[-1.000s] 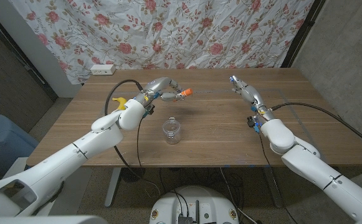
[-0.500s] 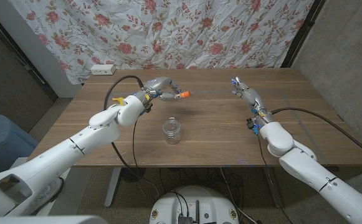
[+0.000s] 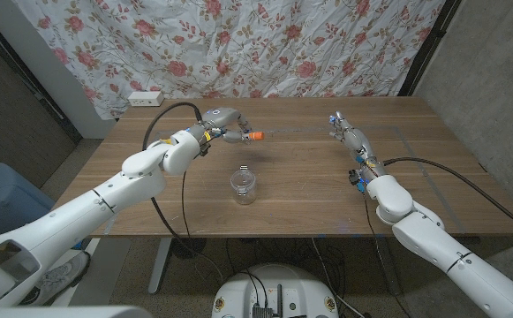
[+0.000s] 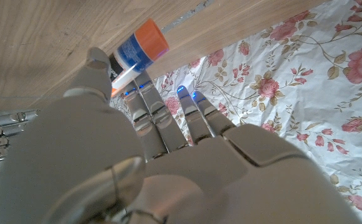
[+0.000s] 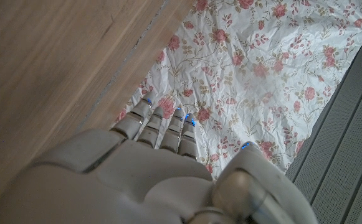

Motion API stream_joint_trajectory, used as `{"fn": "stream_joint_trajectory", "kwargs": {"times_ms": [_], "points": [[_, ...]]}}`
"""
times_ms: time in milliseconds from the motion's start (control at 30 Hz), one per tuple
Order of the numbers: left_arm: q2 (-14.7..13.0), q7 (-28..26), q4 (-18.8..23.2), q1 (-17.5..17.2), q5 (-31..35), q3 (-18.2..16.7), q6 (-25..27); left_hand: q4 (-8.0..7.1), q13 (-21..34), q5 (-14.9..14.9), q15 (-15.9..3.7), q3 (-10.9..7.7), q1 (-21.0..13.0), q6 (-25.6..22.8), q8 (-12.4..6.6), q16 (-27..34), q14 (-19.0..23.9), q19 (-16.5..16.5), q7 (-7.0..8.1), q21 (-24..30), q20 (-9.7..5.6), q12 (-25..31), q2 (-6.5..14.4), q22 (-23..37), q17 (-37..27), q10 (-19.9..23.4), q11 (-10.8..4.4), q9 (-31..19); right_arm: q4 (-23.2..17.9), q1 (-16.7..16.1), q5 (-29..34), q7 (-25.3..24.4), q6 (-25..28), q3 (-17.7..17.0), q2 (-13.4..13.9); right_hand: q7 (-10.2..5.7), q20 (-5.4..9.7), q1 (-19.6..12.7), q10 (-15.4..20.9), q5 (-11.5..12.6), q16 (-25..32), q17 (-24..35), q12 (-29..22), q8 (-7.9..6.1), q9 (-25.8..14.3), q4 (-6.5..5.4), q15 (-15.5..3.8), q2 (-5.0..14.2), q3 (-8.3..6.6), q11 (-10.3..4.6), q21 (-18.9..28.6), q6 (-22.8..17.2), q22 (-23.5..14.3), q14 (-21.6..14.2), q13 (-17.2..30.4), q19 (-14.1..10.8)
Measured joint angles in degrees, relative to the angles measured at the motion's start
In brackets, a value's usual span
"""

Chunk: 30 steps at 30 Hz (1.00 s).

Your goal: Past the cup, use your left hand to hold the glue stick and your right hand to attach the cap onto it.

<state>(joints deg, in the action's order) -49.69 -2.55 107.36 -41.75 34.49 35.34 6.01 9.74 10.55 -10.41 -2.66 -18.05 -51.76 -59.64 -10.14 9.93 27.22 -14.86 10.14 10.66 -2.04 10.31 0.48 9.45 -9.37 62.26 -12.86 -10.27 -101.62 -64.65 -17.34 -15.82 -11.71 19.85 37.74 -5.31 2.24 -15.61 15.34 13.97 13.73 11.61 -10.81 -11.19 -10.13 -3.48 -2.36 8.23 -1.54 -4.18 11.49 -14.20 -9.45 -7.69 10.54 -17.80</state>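
Orange-ended glue stick (image 3: 252,136), upper middle of the head view, held clear of the table (image 3: 309,177) by the left hand (image 3: 223,123); the left wrist view shows the fingers (image 4: 100,62) clamped on its white-and-blue barrel, orange end (image 4: 149,38) sticking out free. Long axis: roughly level, running left to right across the frame, orange end toward the right side. Cup (image 3: 244,186): clear, upright, lower middle of the frame, nearer the camera than the stick, so the stick already lies past it. Right hand (image 3: 345,130): upper right of the frame, well apart from the stick, at about the same height in the picture, raised near the table's far half. Its fingers (image 5: 168,127) lie close together and straight in the right wrist view; whether anything sits between them cannot be told, and the stick's orange end is its cap, already on. Wall socket strip (image 3: 146,99) at upper left, floral cloth (image 3: 327,44) behind. Judgement: holding step looks done; capping too. Governing relation: the stick's free end faces the right hand across an open gap, so the right hand would have to travel leftward in the frame, along the stick's axis, to meet it.
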Motion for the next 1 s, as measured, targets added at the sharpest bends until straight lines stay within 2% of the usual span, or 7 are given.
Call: {"fn": "stream_joint_trajectory", "kwargs": {"times_ms": [33,67,233,433,800,833,1000], "points": [[0.0,0.0,-0.1,0.1,0.0,0.0,0.0,0.0,0.0,0.0,0.0,0.0,0.0,0.0,0.0,0.0,0.0,0.0,0.01,0.0,0.0,0.0,0.0,0.0,0.0,-0.1,0.06,0.0,0.0,0.0,-0.1,0.0,0.0,0.0,0.0,0.0,0.0,0.0,0.0,0.0,-0.3,0.0,0.0,0.0,0.0,0.0,0.0,0.0,0.0,0.0,0.0,0.0,0.0,0.0,0.0,0.0],[-0.2,1.5,-0.2,0.3,2.0,0.1,-0.4,0.01,0.0,0.0,0.0,0.01,-0.8,0.0,0.0,0.0,0.0,0.0,0.02,0.0,0.0,-0.1,0.7,0.0,0.0,-0.1,0.08,0.0,1.8,0.5,-0.4,0.1,-0.2,0.2,-1.1,0.01,0.0,0.0,-0.2,0.0,-0.5,0.0,0.0,0.0,0.0,0.0,0.0,0.0,0.0,0.23,0.0,0.0,0.0,0.0,0.0,0.0],[-0.6,2.6,-1.0,0.9,3.2,0.3,-1.0,0.02,0.0,0.0,-0.31,0.02,-0.8,0.1,0.0,0.0,-0.3,0.2,0.12,0.0,-0.25,-0.2,0.7,0.0,0.0,-0.4,-0.02,0.0,3.1,1.0,-1.8,0.6,-0.8,0.3,-1.8,0.64,-0.01,0.0,-0.5,0.0,-0.5,0.0,0.0,0.52,0.0,-0.01,0.0,-0.01,0.01,0.54,-0.4,0.6,0.0,0.0,0.0,0.0],[-0.9,3.6,-2.0,1.7,4.5,0.7,-1.6,0.02,0.0,0.0,-0.01,0.02,-0.8,0.3,0.0,0.0,-0.6,0.2,0.32,0.0,-0.25,-0.2,0.7,0.0,0.0,-0.7,-0.13,0.0,4.4,1.4,-3.6,1.2,-1.6,0.4,-2.6,1.34,-0.83,0.9,-0.8,0.0,-0.5,0.0,0.0,0.84,0.0,-0.41,0.22,-0.3,-0.06,1.99,-0.8,1.4,0.0,0.2,0.0,0.8],[-1.5,5.0,-3.5,2.3,6.7,1.5,-2.6,0.03,-0.1,0.0,-0.01,0.03,-0.9,0.6,-0.01,0.0,-0.6,0.4,0.61,0.0,-0.42,-0.2,0.6,0.0,0.0,-1.2,-0.22,0.0,6.5,2.0,-6.1,2.2,-2.5,0.6,-3.6,1.52,-0.4,1.2,-0.8,0.0,-0.9,0.0,0.0,0.84,0.0,-0.88,0.08,-0.02,-0.07,2.05,-0.9,2.0,0.0,0.4,0.0,1.3],[-1.5,5.2,-3.6,2.3,7.0,1.5,-2.6,0.03,-0.1,0.0,-0.01,0.03,-0.9,0.6,-0.01,0.0,-0.6,0.5,0.61,0.0,-0.34,-0.2,0.6,0.0,0.0,-1.2,-0.22,0.0,6.5,2.0,-6.3,2.2,-2.6,0.6,-3.6,1.52,-0.4,1.8,-0.9,0.0,-0.9,0.0,0.0,0.84,0.0,-0.88,0.0,-0.61,-0.07,2.12,-0.9,2.0,0.0,0.4,0.0,1.3],[-1.7,5.8,-3.8,2.3,7.8,1.8,-2.5,0.1,-0.1,0.1,-0.01,0.1,-1.8,0.6,-0.01,0.0,-0.6,0.7,0.61,-0.1,-0.12,-0.2,0.9,0.0,0.0,-1.3,-0.13,0.0,7.7,2.2,-7.2,2.6,-3.3,0.8,-4.3,1.53,-0.41,1.9,-1.1,0.0,-0.9,0.0,0.0,0.83,0.0,-0.88,0.0,-0.68,-0.06,2.36,-0.9,2.0,0.0,0.4,0.0,1.3]]}}
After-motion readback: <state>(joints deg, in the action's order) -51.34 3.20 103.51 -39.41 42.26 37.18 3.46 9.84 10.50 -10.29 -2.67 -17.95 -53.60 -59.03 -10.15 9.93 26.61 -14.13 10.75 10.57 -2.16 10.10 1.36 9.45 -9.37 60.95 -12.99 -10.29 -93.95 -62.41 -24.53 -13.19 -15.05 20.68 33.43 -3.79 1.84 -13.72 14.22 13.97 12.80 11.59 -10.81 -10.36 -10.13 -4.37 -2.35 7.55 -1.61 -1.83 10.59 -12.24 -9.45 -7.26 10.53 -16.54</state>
